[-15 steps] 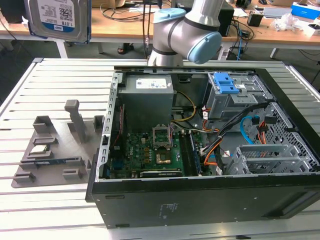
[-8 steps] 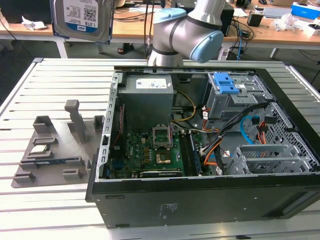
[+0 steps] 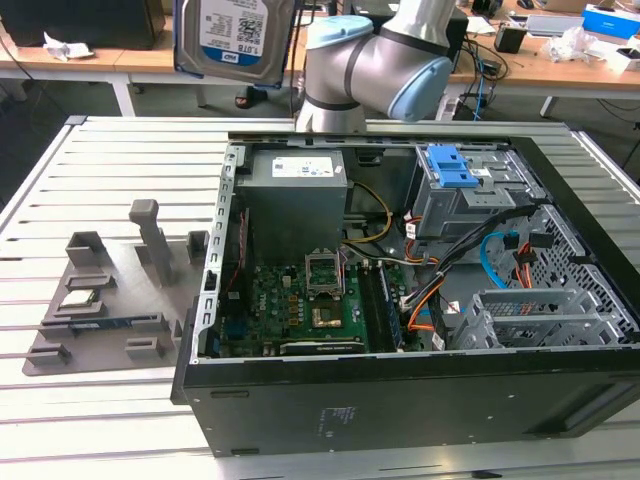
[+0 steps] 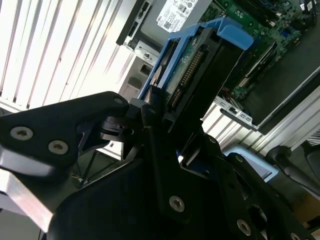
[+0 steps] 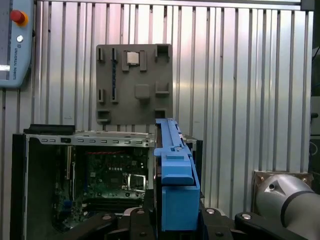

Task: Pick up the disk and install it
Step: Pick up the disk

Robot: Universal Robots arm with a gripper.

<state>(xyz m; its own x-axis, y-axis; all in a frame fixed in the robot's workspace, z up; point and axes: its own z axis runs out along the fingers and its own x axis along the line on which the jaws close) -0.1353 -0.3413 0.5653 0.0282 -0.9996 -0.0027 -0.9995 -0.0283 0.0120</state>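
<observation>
Transport step, by the look of it: pick done, install not yet. From the exterior view's left: grey fixture plate (image 3: 110, 290) lying on the slatted surface (image 3: 60, 170), processor chip (image 3: 78, 299) parked in it. Next, the disk (image 3: 235, 35) held up in the air, label toward the camera, over the far edge of the surface and well apart from the open PC case (image 3: 400, 300). Just beside it, the robot arm (image 3: 380, 60). Further right inside the case, blue latch plate (image 3: 452, 165), then metal drive cage (image 3: 540, 315). In the second wrist view, claw (image 4: 175, 107) closed tight on the disk across its blue carrier frame, touching nothing else. Seating probably calls for squaring the carrier to its bay and a straight, unforced slide.
</observation>
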